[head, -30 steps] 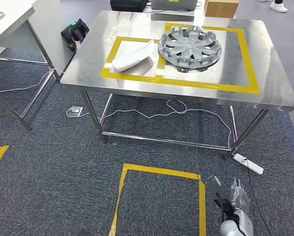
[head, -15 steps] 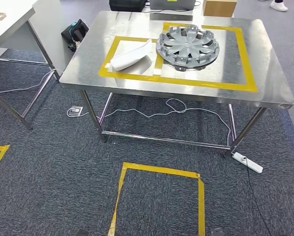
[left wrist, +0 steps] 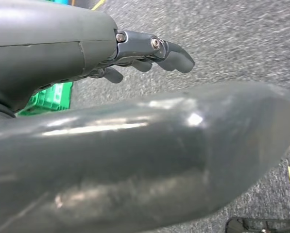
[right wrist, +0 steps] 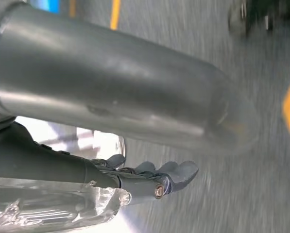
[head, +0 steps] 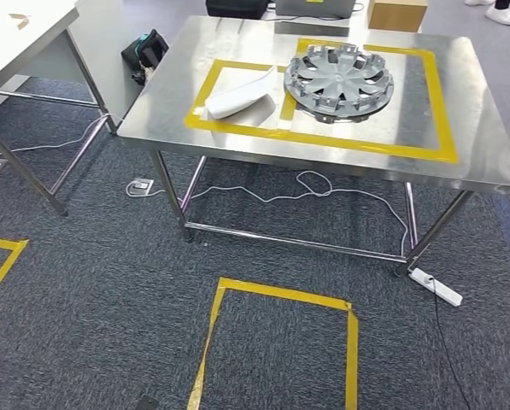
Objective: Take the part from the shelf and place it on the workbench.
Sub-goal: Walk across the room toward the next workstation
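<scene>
The steel workbench (head: pixel 484 128) stands ahead of me, marked with yellow tape rectangles. A white curved part (head: pixel 243 94) lies in the left rectangle. Beside it, a grey wheel cover (head: pixel 339 81) lies flat in the right rectangle. My left hand (left wrist: pixel 99 43) hangs over the carpet with its fingers (left wrist: pixel 172 53) stretched out away from the thumb and nothing in it. My right hand (right wrist: pixel 99 97) also hangs low, its fingers (right wrist: pixel 172 174) extended and apart from the thumb. Crinkled clear plastic (right wrist: pixel 55 208) lies along the outer side of those fingers; I cannot tell what it is.
A second table (head: pixel 20 34) stands at the left, with a black bag (head: pixel 145 51) on the floor between the tables. A yellow tape square (head: pixel 348 350) marks the carpet before me. A power strip (head: pixel 436 286) and cables (head: pixel 310 184) lie under the workbench. A green crate (left wrist: pixel 48 97) sits near my left hand.
My right hand, at the head view's lower right a second ago, has dropped out of that picture. The whole scene has shifted slightly right, so the camera moved.
</scene>
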Motion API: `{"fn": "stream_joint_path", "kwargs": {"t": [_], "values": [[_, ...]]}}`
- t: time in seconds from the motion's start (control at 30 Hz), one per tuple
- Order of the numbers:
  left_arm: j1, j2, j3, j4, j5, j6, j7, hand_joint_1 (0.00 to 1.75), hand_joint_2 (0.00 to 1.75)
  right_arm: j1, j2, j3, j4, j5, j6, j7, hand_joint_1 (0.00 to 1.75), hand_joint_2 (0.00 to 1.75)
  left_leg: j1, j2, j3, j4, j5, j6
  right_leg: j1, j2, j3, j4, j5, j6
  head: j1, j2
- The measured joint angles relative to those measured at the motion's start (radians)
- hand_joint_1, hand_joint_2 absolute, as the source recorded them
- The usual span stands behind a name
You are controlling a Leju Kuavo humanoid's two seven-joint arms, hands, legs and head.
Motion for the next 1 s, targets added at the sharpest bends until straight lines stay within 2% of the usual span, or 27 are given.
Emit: {"fn": "stream_joint_path", "kwargs": {"t": [0.03,0.07,0.13,0.17,0.2,0.23,0.27,0.3,0.33,0.37,0.4,0.43,0.47,0.5,0.57,0.6,0.63,0.7,0.73,0.77,0.8,0.83,0.9,0.93,0.97,1.0], "values": [[0.000,0.001,0.000,0.000,0.002,0.005,0.001,0.00,0.00,0.000,0.002,0.000,0.000,0.007,-0.028,0.002,0.00,0.00,0.004,-0.010,-0.009,0.010,0.000,-0.010,-0.003,0.017,0.037,-0.061,0.017,0.007,0.002,0.000],[-0.001,0.001,0.000,0.000,0.004,0.010,0.002,0.00,0.00,0.000,0.003,0.000,0.000,0.012,-0.048,0.004,0.00,0.00,0.006,-0.020,-0.017,0.022,-0.001,-0.019,-0.005,0.031,0.063,-0.105,0.027,0.004,0.002,0.000],[0.000,0.003,0.002,0.000,0.006,0.028,0.006,0.00,0.00,0.001,0.005,0.001,0.001,0.024,-0.087,0.009,0.00,0.00,0.005,-0.034,-0.026,0.034,0.000,-0.033,-0.002,0.043,0.074,-0.124,0.024,-0.017,0.000,0.000],[0.002,0.003,0.003,0.000,0.006,0.043,0.010,0.00,0.00,0.003,0.005,0.001,0.001,0.032,-0.115,0.013,0.00,0.00,0.006,-0.040,-0.028,0.035,0.003,-0.036,-0.002,0.034,0.074,-0.120,0.026,-0.032,-0.003,0.000],[0.004,0.004,0.005,0.000,0.006,0.061,0.017,0.00,0.00,0.003,0.005,0.001,0.001,0.041,-0.148,0.019,0.00,0.00,0.007,-0.040,-0.029,0.035,0.004,-0.039,-0.001,0.024,0.072,-0.117,0.027,-0.042,-0.006,0.000],[0.005,0.004,0.007,0.000,0.006,0.079,0.025,0.00,0.00,0.003,0.005,0.000,0.001,0.050,-0.179,0.026,0.00,0.00,0.007,-0.030,-0.034,0.045,-0.005,-0.040,0.000,0.015,0.071,-0.115,0.029,-0.050,-0.008,0.000],[0.006,0.005,0.009,0.000,0.006,0.095,0.033,0.00,0.00,0.004,0.005,0.000,0.001,0.058,-0.206,0.033,0.00,0.00,0.006,-0.015,-0.046,0.074,-0.027,-0.041,0.000,0.005,0.071,-0.114,0.033,-0.057,-0.011,0.000],[0.006,0.007,0.012,0.000,0.006,0.109,0.041,0.00,0.00,0.005,0.004,0.000,0.001,0.065,-0.229,0.041,0.00,0.00,0.004,0.005,-0.067,0.126,-0.063,-0.041,0.002,-0.006,0.069,-0.114,0.037,-0.063,-0.014,0.000],[0.005,0.008,0.014,0.000,0.007,0.118,0.048,0.00,0.00,0.007,0.004,0.000,0.001,0.071,-0.246,0.048,0.00,0.00,0.002,0.023,-0.095,0.195,-0.105,-0.039,0.005,-0.017,0.069,-0.114,0.040,-0.068,-0.017,0.000],[0.004,0.010,0.017,0.000,0.009,0.125,0.053,0.00,0.00,0.009,0.004,0.000,0.001,0.075,-0.257,0.053,0.00,0.00,0.001,0.030,-0.123,0.266,-0.141,-0.038,0.007,-0.029,0.066,-0.113,0.042,-0.070,-0.018,0.000],[0.004,0.012,0.020,0.000,0.010,0.129,0.057,0.00,0.00,0.010,0.004,0.000,0.001,0.077,-0.263,0.056,0.00,0.00,0.000,0.033,-0.141,0.319,-0.162,-0.035,0.010,-0.042,0.064,-0.113,0.043,-0.072,-0.018,0.000],[0.005,0.014,0.023,0.000,0.012,0.130,0.059,0.00,0.00,0.011,0.004,0.000,0.001,0.079,-0.266,0.058,0.00,0.00,-0.001,0.035,-0.144,0.340,-0.165,-0.031,0.013,-0.054,0.062,-0.113,0.043,-0.072,-0.018,0.000],[0.006,0.015,0.026,0.000,0.012,0.131,0.061,0.00,0.00,0.010,0.004,0.000,0.001,0.080,-0.266,0.058,0.00,0.00,-0.003,0.037,-0.128,0.322,-0.149,-0.025,0.015,-0.066,0.062,-0.113,0.042,-0.072,-0.018,0.000],[0.006,0.017,0.028,0.000,0.013,0.132,0.063,0.00,0.00,0.009,0.004,0.000,0.001,0.080,-0.267,0.058,0.00,0.00,-0.007,0.046,-0.097,0.271,-0.121,-0.018,0.016,-0.078,0.064,-0.113,0.041,-0.072,-0.018,0.000],[0.004,0.019,0.031,0.000,0.013,0.132,0.063,0.00,0.00,0.008,0.004,0.000,0.001,0.081,-0.267,0.058,0.00,0.00,-0.020,0.092,-0.025,0.142,-0.075,-0.004,0.022,-0.098,0.066,-0.111,0.036,-0.066,-0.019,0.000],[0.001,0.019,0.031,0.000,0.013,0.133,0.064,0.00,0.00,0.008,0.004,0.000,0.001,0.081,-0.268,0.059,0.00,0.00,-0.025,0.111,-0.004,0.099,-0.067,-0.001,0.025,-0.109,0.066,-0.111,0.033,-0.061,-0.019,0.000],[0.000,0.019,0.032,0.000,0.013,0.136,0.066,0.00,0.00,0.007,0.004,0.000,0.001,0.081,-0.268,0.060,0.00,0.00,-0.029,0.120,0.005,0.077,-0.067,0.001,0.029,-0.119,0.068,-0.111,0.030,-0.056,-0.018,0.000],[0.001,0.021,0.033,0.000,0.014,0.146,0.073,0.00,0.00,0.006,0.004,0.000,0.001,0.081,-0.267,0.066,0.00,0.00,-0.030,0.101,0.004,0.069,-0.069,0.005,0.030,-0.138,0.073,-0.115,0.026,-0.046,-0.016,0.000],[0.002,0.022,0.035,0.000,0.015,0.152,0.078,0.00,0.00,0.004,0.004,0.000,0.001,0.081,-0.266,0.069,0.00,0.00,-0.029,0.089,0.004,0.066,-0.067,0.008,0.028,-0.128,0.073,-0.111,0.019,-0.041,-0.015,0.000],[0.003,0.024,0.037,0.000,0.017,0.158,0.083,0.00,0.00,0.004,0.004,0.000,0.001,0.080,-0.266,0.071,0.00,0.00,-0.027,0.077,0.004,0.064,-0.065,0.013,0.026,-0.106,0.067,-0.093,0.005,-0.037,-0.013,0.000],[0.002,0.025,0.039,0.000,0.018,0.162,0.087,0.00,0.00,0.004,0.003,0.000,0.001,0.080,-0.265,0.073,0.00,0.00,-0.025,0.066,0.004,0.062,-0.063,0.018,0.024,-0.075,0.049,-0.051,-0.021,-0.033,-0.011,0.000],[0.000,0.026,0.040,0.000,0.018,0.165,0.091,0.00,0.00,0.005,0.003,0.000,0.001,0.079,-0.263,0.074,0.00,0.00,-0.025,0.054,0.003,0.062,-0.062,0.022,0.023,-0.044,0.020,0.011,-0.053,-0.032,-0.008,0.000],[-0.002,0.027,0.042,0.000,0.018,0.170,0.097,0.00,0.00,0.009,0.003,-0.001,0.001,0.078,-0.261,0.074,0.00,0.00,-0.027,0.026,0.000,0.062,-0.059,0.028,0.025,-0.018,-0.045,0.141,-0.103,-0.033,-0.006,0.000],[-0.001,0.028,0.044,0.000,0.018,0.173,0.100,0.00,0.00,0.010,0.003,-0.002,0.001,0.078,-0.260,0.074,0.00,0.00,-0.028,0.012,-0.001,0.062,-0.058,0.030,0.026,-0.015,-0.062,0.170,-0.104,-0.035,-0.005,0.000],[-0.001,0.029,0.046,0.000,0.018,0.176,0.102,0.00,0.00,0.010,0.003,-0.002,0.001,0.078,-0.260,0.074,0.00,0.00,-0.029,-0.003,-0.001,0.063,-0.057,0.030,0.026,-0.012,-0.061,0.159,-0.085,-0.037,-0.005,0.000],[0.000,0.029,0.048,0.000,0.018,0.180,0.105,0.00,0.00,0.009,0.003,-0.003,0.001,0.080,-0.260,0.074,0.00,0.00,-0.030,-0.018,-0.001,0.063,-0.055,0.029,0.027,-0.005,-0.043,0.112,-0.051,-0.041,-0.005,0.000]]}}
